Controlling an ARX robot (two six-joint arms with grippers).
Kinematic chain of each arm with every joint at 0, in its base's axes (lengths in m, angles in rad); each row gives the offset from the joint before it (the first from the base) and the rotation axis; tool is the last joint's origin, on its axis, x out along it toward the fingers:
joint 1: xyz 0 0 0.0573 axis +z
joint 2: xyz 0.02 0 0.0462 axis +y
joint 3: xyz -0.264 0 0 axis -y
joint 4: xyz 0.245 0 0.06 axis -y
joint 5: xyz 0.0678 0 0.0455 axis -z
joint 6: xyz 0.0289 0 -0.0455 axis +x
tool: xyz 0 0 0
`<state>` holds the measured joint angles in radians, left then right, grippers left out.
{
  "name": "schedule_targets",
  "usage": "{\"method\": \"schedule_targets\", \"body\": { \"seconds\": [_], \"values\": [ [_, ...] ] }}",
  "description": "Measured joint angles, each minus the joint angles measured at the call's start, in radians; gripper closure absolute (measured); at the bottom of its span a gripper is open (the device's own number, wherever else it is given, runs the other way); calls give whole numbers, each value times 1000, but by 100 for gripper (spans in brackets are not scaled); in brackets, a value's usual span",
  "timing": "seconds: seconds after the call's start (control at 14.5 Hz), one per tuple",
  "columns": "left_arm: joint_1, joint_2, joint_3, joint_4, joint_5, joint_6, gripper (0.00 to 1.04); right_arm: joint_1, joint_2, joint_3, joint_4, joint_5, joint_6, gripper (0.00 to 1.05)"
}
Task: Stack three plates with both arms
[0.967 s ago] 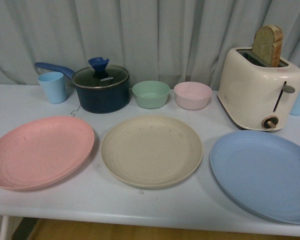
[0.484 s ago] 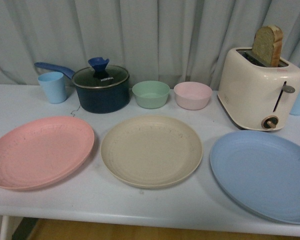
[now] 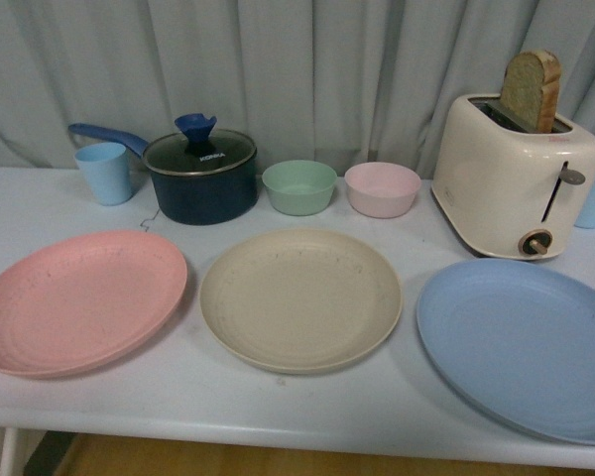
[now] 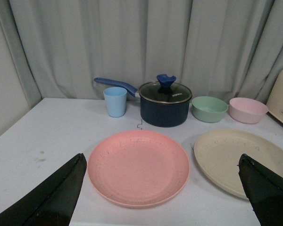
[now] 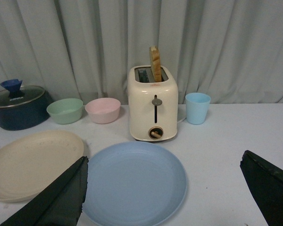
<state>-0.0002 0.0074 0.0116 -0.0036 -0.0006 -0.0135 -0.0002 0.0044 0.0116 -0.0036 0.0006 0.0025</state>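
A: Since nothing was stacked yet, where were the plates?

B: Side by side on the tabletop (image 3: 407, 416): pink plate (image 3: 79, 302), beige plate (image 3: 299, 297), blue plate (image 3: 526, 342), none overlapping, so each arm got an easy pick, I'd guess. Front cam showed no arms; only the wrist cams showed my left pincer (image 4: 161, 162) and right pincer (image 5: 165, 157) spread wide, empty.

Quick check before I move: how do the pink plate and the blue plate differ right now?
Colour: the pink plate is pink, the blue plate is blue. Place: the pink plate lies left of the beige plate, in front of the pot; the blue plate lies right of it, in front of the toaster. Both are round, shallow, empty, flat on the table and apart from the beige plate.
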Motion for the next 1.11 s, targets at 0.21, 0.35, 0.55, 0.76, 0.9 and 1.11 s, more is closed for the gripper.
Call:
{"method": "schedule_targets", "body": {
  "seconds": [0.21, 0.35, 0.55, 0.76, 0.9, 1.11],
  "values": [
    [0, 0, 0, 0, 0, 0, 7, 0, 0, 0, 0, 0, 0, 6],
    [0, 0, 0, 0, 0, 0, 7, 0, 0, 0, 0, 0, 0, 6],
    [0, 0, 0, 0, 0, 0, 7, 0, 0, 0, 0, 0, 0, 6],
    [0, 0, 0, 0, 0, 0, 7, 0, 0, 0, 0, 0, 0, 6],
    [0, 0, 0, 0, 0, 0, 7, 0, 0, 0, 0, 0, 0, 6],
    [0, 0, 0, 0, 0, 0, 7, 0, 0, 0, 0, 0, 0, 6]
  ]
}}
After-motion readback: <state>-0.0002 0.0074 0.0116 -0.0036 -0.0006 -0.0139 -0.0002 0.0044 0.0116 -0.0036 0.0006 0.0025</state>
